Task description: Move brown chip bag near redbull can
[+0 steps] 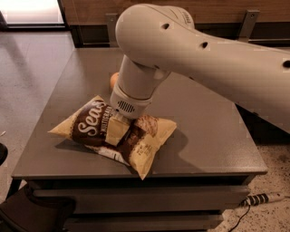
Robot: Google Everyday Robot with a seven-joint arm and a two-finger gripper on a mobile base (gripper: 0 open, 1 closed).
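As jaws meet the brown chip bag (90, 128), grey table (204, 136) fronts wooden wall (217, 9).

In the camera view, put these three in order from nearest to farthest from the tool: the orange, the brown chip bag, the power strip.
1. brown chip bag: right under the tool, which is down on its middle.
2. orange: just behind, partly hidden.
3. power strip: far off, at the lower right of the view.
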